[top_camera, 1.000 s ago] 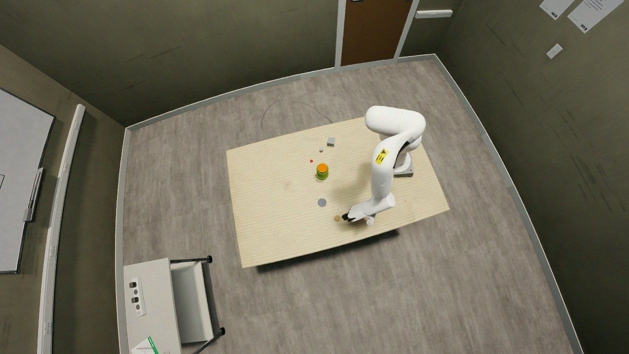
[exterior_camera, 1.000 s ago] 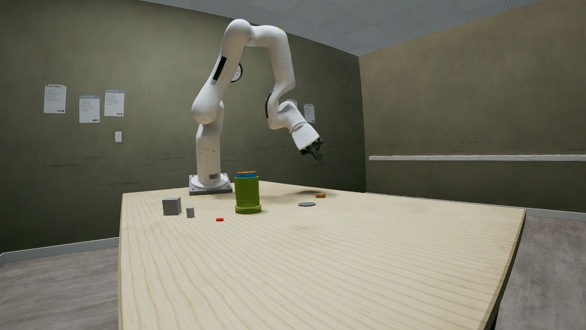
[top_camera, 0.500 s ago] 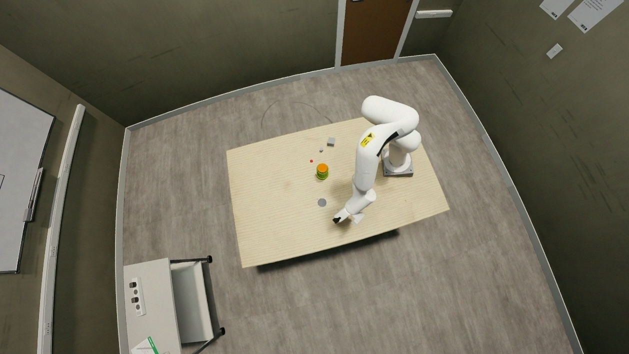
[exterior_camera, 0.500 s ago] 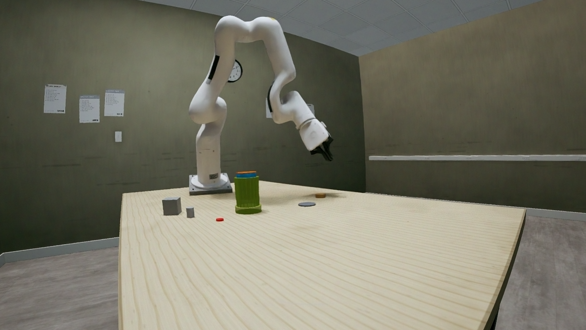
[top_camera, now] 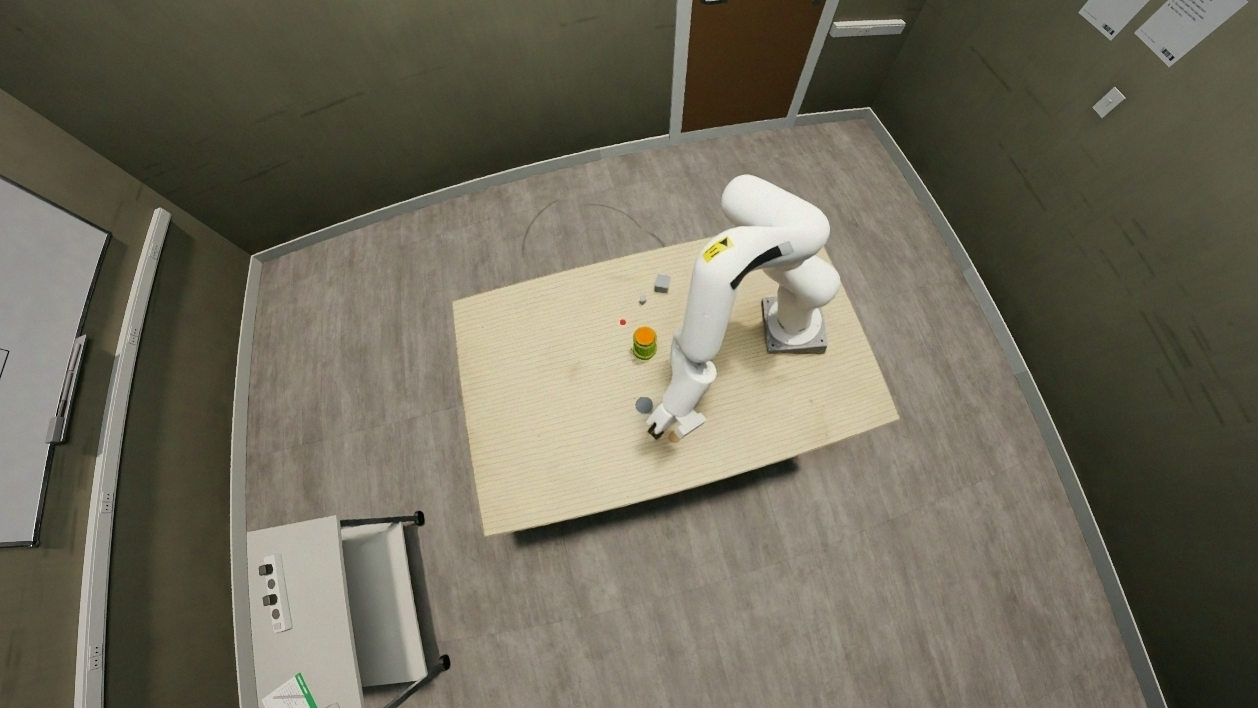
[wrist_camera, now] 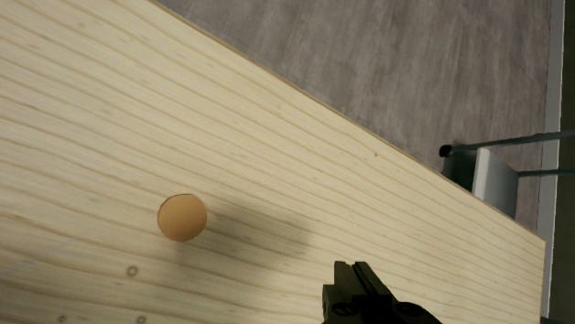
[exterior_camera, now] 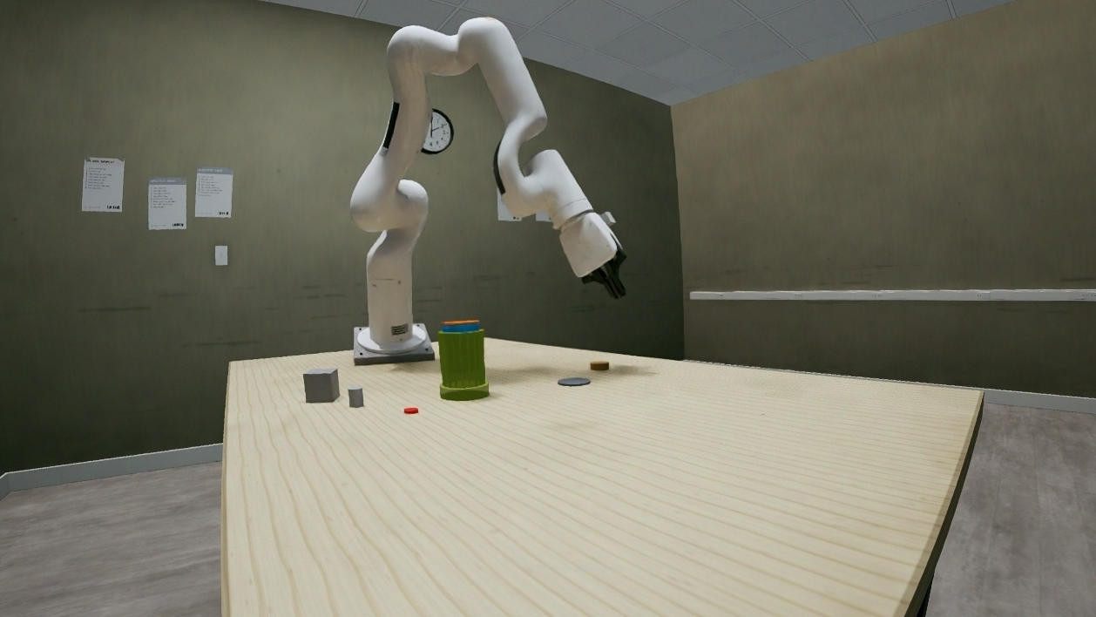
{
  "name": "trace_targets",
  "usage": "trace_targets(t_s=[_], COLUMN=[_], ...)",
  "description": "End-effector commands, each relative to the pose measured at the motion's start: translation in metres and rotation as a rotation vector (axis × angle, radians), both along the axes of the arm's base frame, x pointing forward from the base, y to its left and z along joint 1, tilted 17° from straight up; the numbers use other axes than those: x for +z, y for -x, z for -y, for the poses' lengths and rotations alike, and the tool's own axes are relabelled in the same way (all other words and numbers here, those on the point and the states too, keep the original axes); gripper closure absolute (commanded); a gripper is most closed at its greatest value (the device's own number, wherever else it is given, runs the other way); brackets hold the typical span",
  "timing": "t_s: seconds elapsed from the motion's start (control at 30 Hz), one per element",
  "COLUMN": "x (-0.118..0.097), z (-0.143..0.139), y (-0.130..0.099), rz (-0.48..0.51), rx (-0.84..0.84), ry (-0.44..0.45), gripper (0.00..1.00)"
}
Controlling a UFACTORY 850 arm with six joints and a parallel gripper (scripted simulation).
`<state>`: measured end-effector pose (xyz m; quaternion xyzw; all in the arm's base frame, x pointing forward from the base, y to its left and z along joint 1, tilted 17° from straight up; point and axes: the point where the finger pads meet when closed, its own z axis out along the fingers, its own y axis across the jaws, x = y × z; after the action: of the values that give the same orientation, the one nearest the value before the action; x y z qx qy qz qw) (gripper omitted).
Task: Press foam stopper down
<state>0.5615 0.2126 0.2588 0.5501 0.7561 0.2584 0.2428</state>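
A green ribbed jar (exterior_camera: 462, 362) stands upright near the middle of the table; it also shows in the overhead view (top_camera: 644, 345). A blue foam stopper (exterior_camera: 461, 327) sticks up above its rim, with an orange disc (exterior_camera: 460, 321) lying on top of it. My gripper (exterior_camera: 611, 285) is shut and empty, high above the table and well to the right of the jar. In the overhead view my gripper (top_camera: 656, 430) hangs near the front part of the table. In the wrist view my fingers (wrist_camera: 354, 279) are pressed together above bare wood.
A tan disc (wrist_camera: 182, 217) and a dark grey disc (exterior_camera: 573, 381) lie flat on the table below my gripper. A small red disc (exterior_camera: 410, 410), a small grey cube (exterior_camera: 355, 396) and a larger grey cube (exterior_camera: 321, 385) lie left of the jar.
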Motion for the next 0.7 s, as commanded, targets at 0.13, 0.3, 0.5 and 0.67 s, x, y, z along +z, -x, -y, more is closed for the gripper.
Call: trace_targets(t_s=[0.13,0.3,0.5,0.67], x=[0.009,0.011,0.013,0.013], z=[0.045,0.061,0.077,0.077], y=[-0.001,0.001,0.004,0.004], rz=[-0.083,-0.11,-0.137,-0.137], rx=[-0.045,-0.067,-0.09,-0.09], ry=[-0.055,-0.064,-0.072,-0.072], gripper=[1.0,1.0,1.0,1.0])
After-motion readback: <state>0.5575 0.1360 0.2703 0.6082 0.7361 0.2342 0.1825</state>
